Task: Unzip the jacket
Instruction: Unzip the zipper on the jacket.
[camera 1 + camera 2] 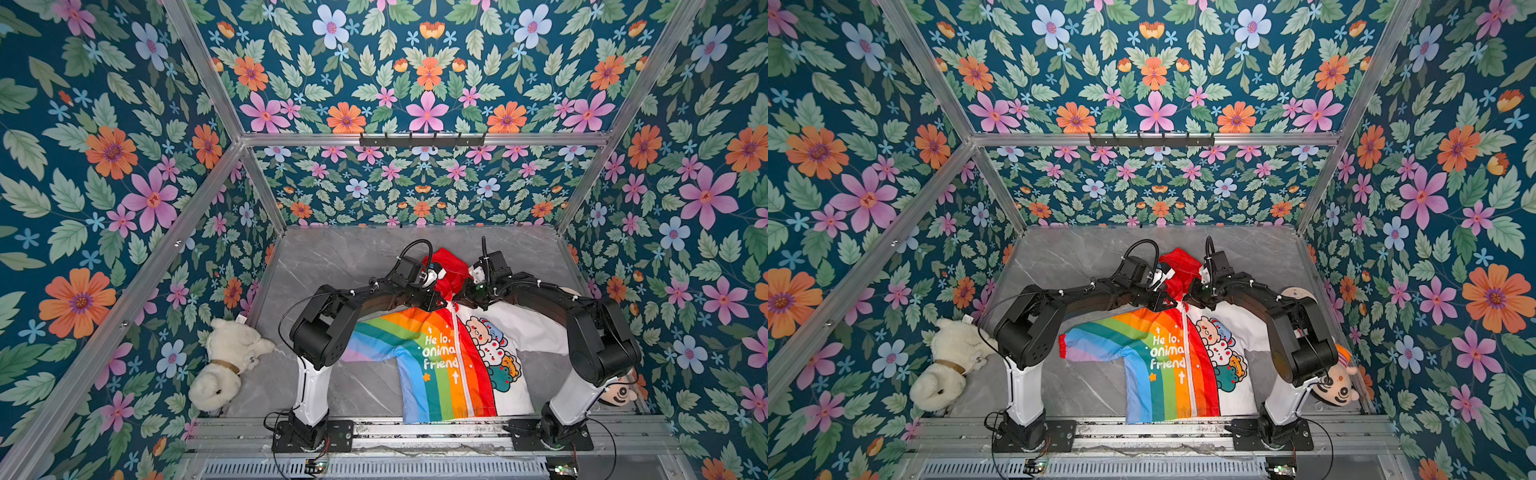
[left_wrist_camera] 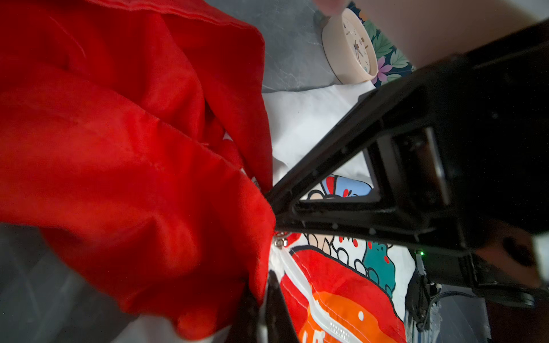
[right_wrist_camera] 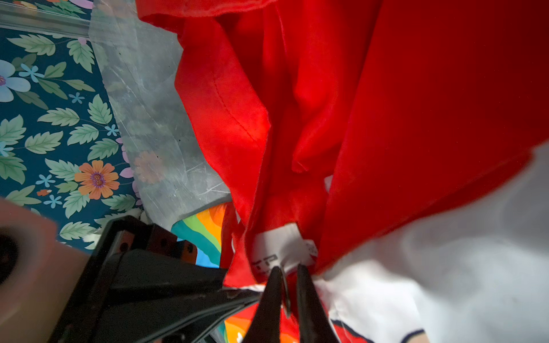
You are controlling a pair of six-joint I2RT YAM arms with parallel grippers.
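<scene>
The jacket point(image 1: 436, 353) point(image 1: 1163, 357) lies flat on the grey marble table, red hood point(image 1: 446, 266) far and hem near, with its white zipper point(image 1: 459, 357) closed down the front. My left gripper point(image 1: 440, 302) point(image 2: 263, 294) is shut on the red collar edge beside the zipper's top. My right gripper point(image 1: 463, 297) point(image 3: 288, 270) meets it from the white half, its jaws almost together on a thin grey tab against red cloth and a white label point(image 3: 282, 249). In the left wrist view the metal zipper pull point(image 2: 280, 239) sits right at the right gripper's tip point(image 2: 274, 205).
A white teddy bear point(image 1: 226, 361) lies at the left wall. A plush doll point(image 1: 619, 395) lies behind the right arm's base, and a cream clock point(image 2: 350, 47) stands by the jacket's white sleeve. An aluminium rail point(image 1: 415, 432) runs along the front edge.
</scene>
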